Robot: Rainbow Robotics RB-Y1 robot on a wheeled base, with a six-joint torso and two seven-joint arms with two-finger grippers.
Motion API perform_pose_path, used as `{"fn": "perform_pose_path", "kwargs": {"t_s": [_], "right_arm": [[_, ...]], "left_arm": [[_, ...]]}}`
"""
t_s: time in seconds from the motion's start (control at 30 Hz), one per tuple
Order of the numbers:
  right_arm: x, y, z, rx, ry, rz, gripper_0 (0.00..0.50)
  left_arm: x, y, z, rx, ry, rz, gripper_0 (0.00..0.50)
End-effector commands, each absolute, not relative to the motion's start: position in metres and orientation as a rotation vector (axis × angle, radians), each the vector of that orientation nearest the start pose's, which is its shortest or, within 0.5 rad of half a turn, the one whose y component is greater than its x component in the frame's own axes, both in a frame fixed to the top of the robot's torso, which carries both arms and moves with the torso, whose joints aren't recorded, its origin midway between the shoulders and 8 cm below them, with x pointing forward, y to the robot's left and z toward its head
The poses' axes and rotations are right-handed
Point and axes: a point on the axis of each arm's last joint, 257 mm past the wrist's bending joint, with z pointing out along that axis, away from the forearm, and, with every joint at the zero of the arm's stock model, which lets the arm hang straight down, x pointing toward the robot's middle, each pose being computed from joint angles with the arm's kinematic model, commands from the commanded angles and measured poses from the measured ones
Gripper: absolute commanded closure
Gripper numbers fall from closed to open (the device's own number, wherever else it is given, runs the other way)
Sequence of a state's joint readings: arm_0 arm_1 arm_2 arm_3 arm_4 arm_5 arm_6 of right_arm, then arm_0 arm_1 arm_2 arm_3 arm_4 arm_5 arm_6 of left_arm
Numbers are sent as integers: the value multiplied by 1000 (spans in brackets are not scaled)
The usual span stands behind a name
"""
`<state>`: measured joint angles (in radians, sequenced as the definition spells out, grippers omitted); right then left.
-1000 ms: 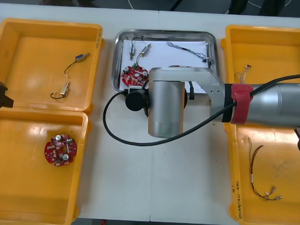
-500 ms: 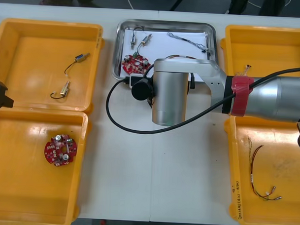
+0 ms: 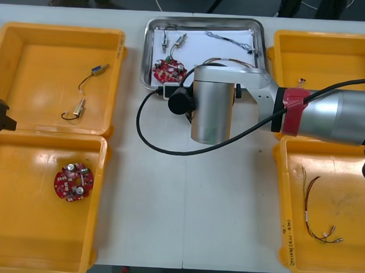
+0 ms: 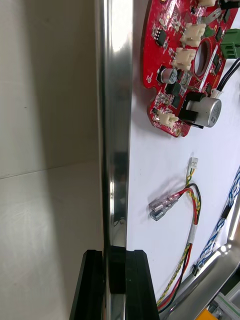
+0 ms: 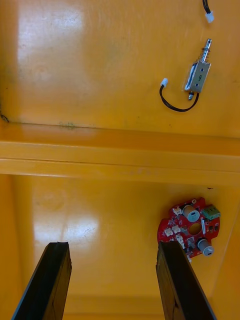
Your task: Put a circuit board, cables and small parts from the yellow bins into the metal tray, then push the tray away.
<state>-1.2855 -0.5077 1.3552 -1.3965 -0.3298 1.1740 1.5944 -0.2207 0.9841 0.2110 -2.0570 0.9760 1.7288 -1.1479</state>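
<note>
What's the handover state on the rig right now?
Right gripper: fingers shut on the near rim of the metal tray.
Left gripper: open, idle above the left yellow bins.
Done: tray holds a circuit board, cables and small metal parts; it has slid away over the last second.
Left: finish the push, release the rim.

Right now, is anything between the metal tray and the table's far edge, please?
Nothing visible: bare table beyond the metal tray, its near rim clamped by the right tool; left tool hovers over yellow bins.
</note>
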Motion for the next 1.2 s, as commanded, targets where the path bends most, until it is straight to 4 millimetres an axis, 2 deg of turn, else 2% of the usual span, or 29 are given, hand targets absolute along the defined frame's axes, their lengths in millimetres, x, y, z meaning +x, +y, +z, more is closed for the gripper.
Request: {"fn": "perform_pose_path", "kwargs": {"t_s": [0.03,0.27,0.37,0.6,0.87,0.9,0.93,0.97,1.0,1.03,1.2], "right_arm": [[626,-38,-138,-1590,1522,-976,500],[634,-40,-140,-1580,1526,-966,500],[634,-44,-146,-1576,1568,-951,500],[640,-47,-146,-1542,1617,-937,500],[638,-44,-151,-1549,1633,-919,500],[638,-44,-152,-1550,1634,-918,447],[638,-44,-152,-1549,1633,-919,252],[638,-44,-151,-1547,1632,-919,93],[638,-44,-151,-1549,1631,-920,42],[638,-44,-151,-1550,1630,-921,0],[640,-42,-144,-1544,1625,-918,0]], "left_arm": [[405,381,-151,32,2655,0,0],[405,381,-151,32,2655,0,0],[405,381,-151,32,2655,0,0],[405,381,-151,32,2655,0,0],[405,381,-151,32,2655,0,0],[405,381,-151,32,2655,0,0],[405,381,-151,32,2655,0,0],[405,381,-151,32,2655,0,0],[405,381,-151,32,2655,0,0],[405,381,-151,32,2655,0,0],[405,381,-151,32,2655,0,0]]}}
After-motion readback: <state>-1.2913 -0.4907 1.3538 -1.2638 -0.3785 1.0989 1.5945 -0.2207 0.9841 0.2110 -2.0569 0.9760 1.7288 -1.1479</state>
